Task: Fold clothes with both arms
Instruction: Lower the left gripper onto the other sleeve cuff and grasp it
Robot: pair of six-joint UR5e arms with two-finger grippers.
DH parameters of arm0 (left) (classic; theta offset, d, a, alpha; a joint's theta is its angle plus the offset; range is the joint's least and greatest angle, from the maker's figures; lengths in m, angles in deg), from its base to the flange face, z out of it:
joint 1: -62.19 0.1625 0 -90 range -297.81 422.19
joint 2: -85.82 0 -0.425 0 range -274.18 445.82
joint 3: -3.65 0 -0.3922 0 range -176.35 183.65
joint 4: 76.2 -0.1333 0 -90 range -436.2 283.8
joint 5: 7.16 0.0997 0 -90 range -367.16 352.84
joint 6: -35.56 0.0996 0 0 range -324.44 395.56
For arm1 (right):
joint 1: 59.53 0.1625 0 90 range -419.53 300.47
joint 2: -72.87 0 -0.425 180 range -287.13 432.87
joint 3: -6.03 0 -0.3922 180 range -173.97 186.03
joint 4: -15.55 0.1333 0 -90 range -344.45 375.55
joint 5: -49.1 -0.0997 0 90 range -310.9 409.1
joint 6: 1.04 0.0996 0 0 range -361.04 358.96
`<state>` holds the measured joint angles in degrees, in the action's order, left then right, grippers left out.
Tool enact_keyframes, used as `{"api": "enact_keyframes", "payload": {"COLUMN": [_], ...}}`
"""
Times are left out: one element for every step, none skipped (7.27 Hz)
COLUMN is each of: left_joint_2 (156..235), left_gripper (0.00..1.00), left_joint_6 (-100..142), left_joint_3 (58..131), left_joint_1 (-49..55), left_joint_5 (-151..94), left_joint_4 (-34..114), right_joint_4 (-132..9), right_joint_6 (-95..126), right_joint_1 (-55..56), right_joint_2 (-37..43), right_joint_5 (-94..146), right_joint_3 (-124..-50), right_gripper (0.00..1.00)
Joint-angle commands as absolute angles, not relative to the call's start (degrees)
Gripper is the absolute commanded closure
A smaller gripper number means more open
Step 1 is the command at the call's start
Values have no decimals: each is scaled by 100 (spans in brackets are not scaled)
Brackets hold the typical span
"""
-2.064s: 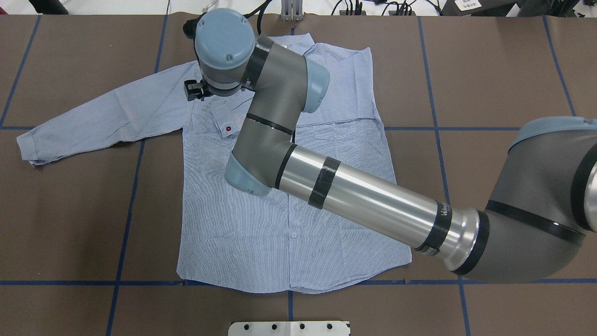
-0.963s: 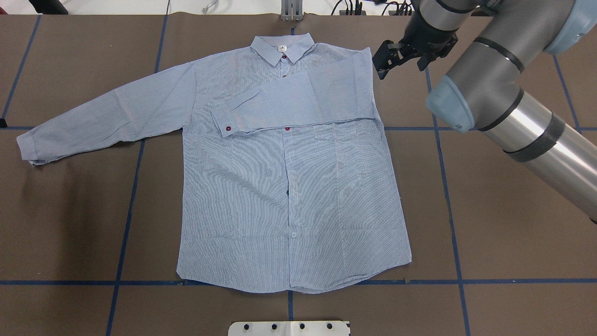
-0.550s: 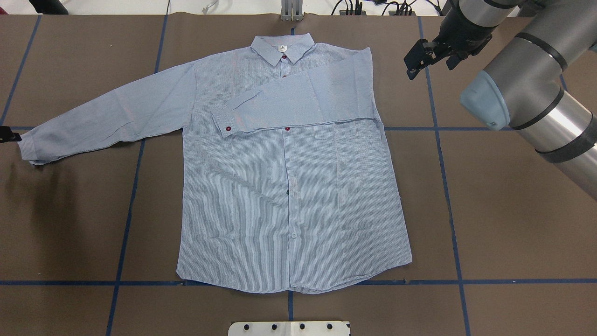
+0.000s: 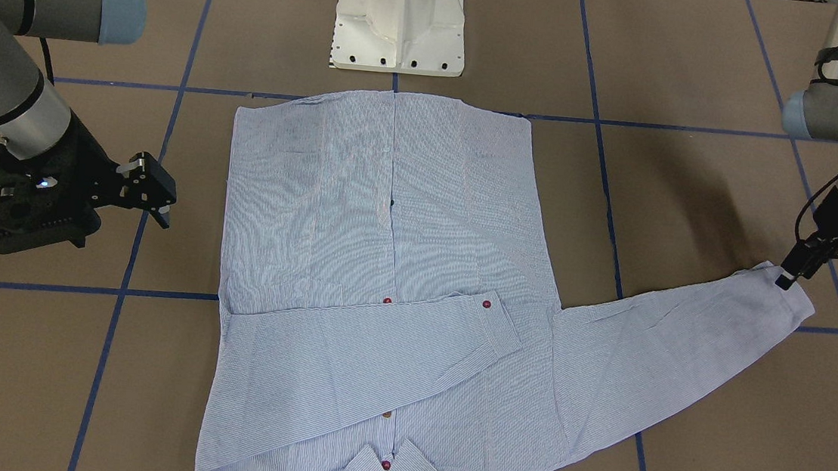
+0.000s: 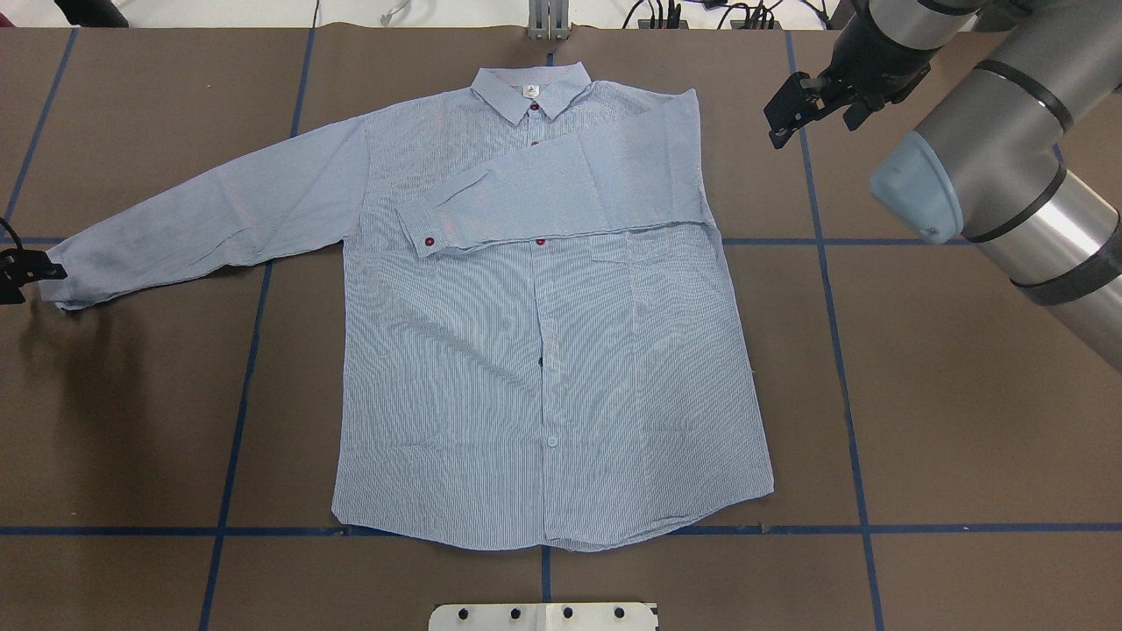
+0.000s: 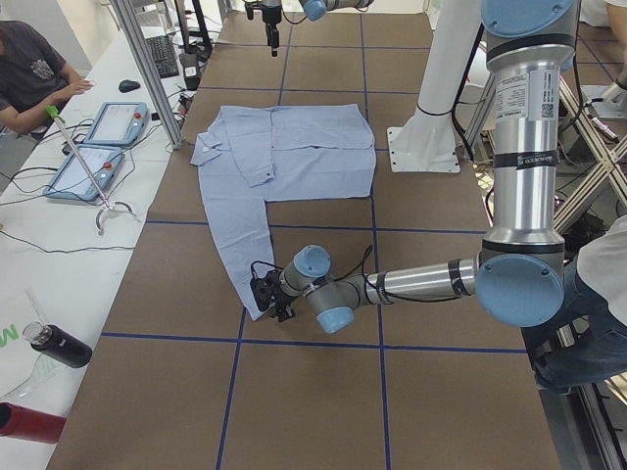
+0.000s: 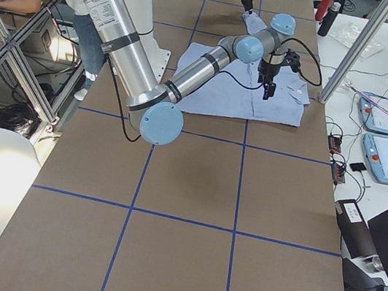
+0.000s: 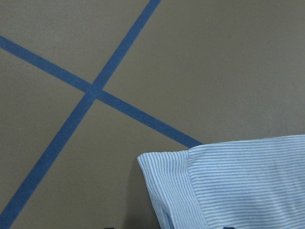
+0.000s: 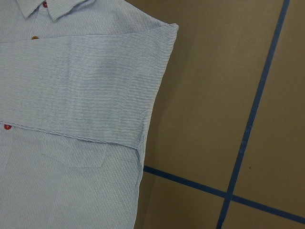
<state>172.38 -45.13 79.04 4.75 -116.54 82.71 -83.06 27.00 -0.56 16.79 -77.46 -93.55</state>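
Lying flat, front up & buttoned on the brown counter (image 5: 964, 394): the blue-white striped shirt (image 5: 543, 368). The only writing on it is the white collar label (image 5: 529, 92), w/ a small dark mark. The front-facing view hints at a digit, but the print's too small to read. The lettering on the near arm's silver tube in the left side view is also illegible.

One sleeve (image 5: 561, 188) is folded across the shirt's chest. Its cuff, w/ a dark red btn (image 5: 429, 241), ends near the opposite armhole. It hides part of the shirt's btn row, and the chest pocket (image 5: 629, 254) sits right at its lower edge. The other sleeve (image 5: 210, 210) stretches out flat from the shirt.

L fingers (image 4: 796, 265) are low at that outstretched sleeve's cuff (image 8: 228, 186). The overhead view cuts them off at the frame edge. The L wrist cam shows only two dark tips at its bottom edge. They're set apart, w/ the cloth flat & not pinched, so the fingers are spread. R fingers (image 5: 780, 114) hang beside the shirt's folded shoulder, clear of the cloth, spread wide w/ nothing btwn them. The front-facing view crops the collar at its bottom edge.
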Motion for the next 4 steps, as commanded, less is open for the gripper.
{"api": "enact_keyframes", "payload": {"left_joint_2": [17283,17292,17292,17292], "left_gripper": [53,54,54,54], "left_joint_6": [-4538,-4530,-4530,-4521], "left_joint_3": [7923,7932,7941,7941], "left_joint_1": [480,480,480,480], "left_joint_5": [-11658,-11658,-11667,-11684], "left_joint_4": [8253,8253,8253,8244], "right_joint_4": [-8306,-8306,-8306,-8306], "right_joint_6": [2699,2699,2699,2699], "right_joint_1": [-46,-46,-46,-46], "right_joint_2": [1679,1679,1688,1688], "right_joint_5": [-7747,-7747,-7747,-7747], "right_joint_3": [-9355,-9355,-9355,-9355], "right_gripper": [0,0,0,0]}}
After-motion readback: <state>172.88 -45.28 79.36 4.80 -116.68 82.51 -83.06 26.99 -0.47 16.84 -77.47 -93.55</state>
